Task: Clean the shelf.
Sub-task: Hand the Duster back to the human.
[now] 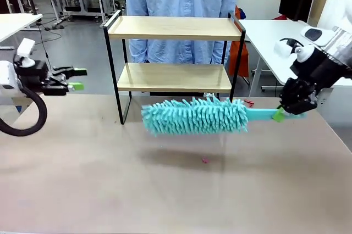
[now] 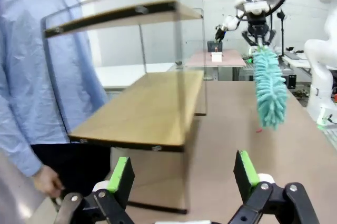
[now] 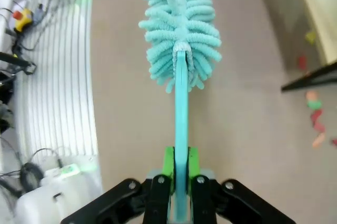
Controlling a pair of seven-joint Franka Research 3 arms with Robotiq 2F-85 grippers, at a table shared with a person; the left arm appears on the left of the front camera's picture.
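The person [image 1: 181,14] behind the shelf [image 1: 175,28] is cut off at the top of the front picture, and the boards hide parts of the shirt. In the left wrist picture the shelf [image 2: 142,108] looks smeared and see-through, so its thin legs are hard to make out. The small red bits [image 3: 315,116] on the table are too blurry to name. The duster [image 3: 181,34] runs off the top of the right wrist picture, and the pads hide part of its handle.
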